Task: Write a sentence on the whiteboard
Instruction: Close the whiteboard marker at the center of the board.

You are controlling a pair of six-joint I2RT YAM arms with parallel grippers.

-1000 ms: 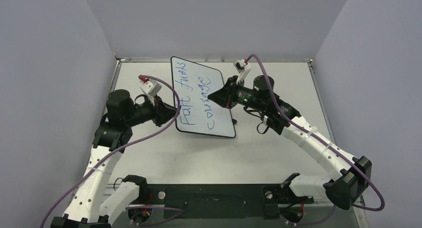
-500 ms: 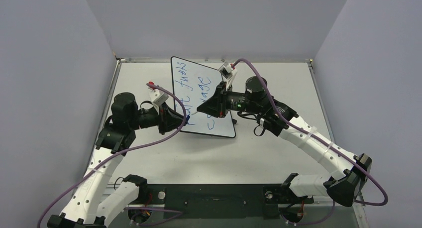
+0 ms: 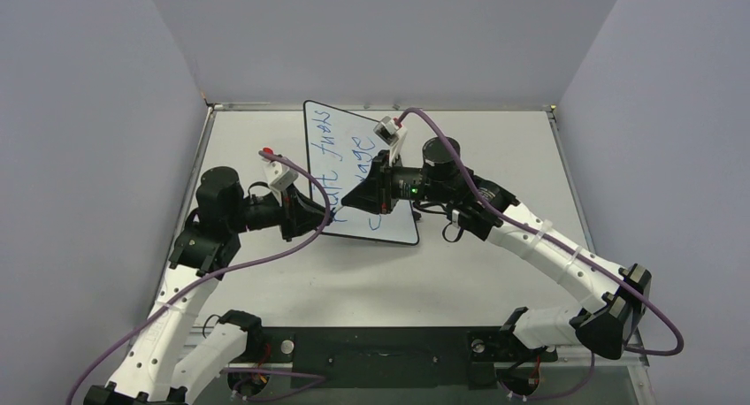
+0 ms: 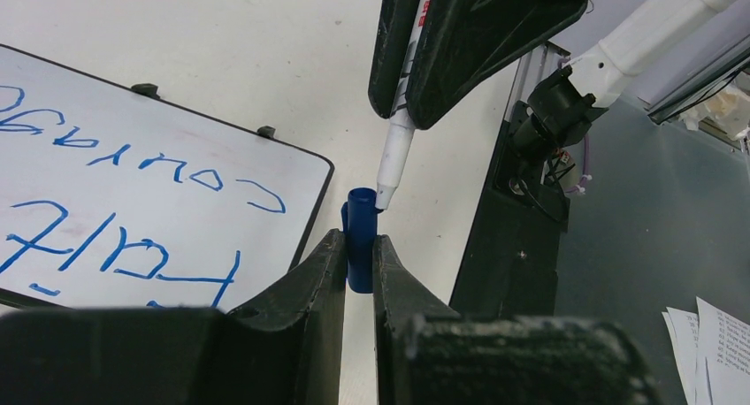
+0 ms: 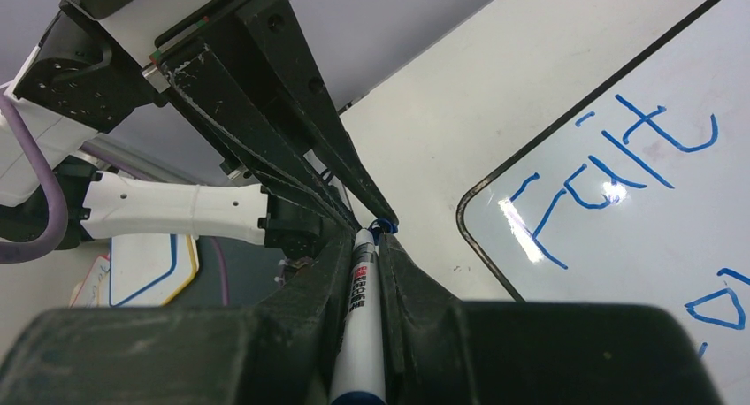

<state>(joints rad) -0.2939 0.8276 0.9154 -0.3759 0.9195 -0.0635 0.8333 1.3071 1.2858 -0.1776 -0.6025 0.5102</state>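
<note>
The sentence (image 3: 329, 162) reads near-to-far along the whiteboard (image 3: 400, 226).

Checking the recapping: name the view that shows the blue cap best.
Left wrist: the blue cap sits clamped in the left gripper, marker tip at its mouth. Right wrist shows only its rim; top external, barely anything.

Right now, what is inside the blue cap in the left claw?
The marker tip meets the cap mouth; nothing is visibly inside yet. The cap's interior is hidden, and the left claw grips its lower half.
</note>
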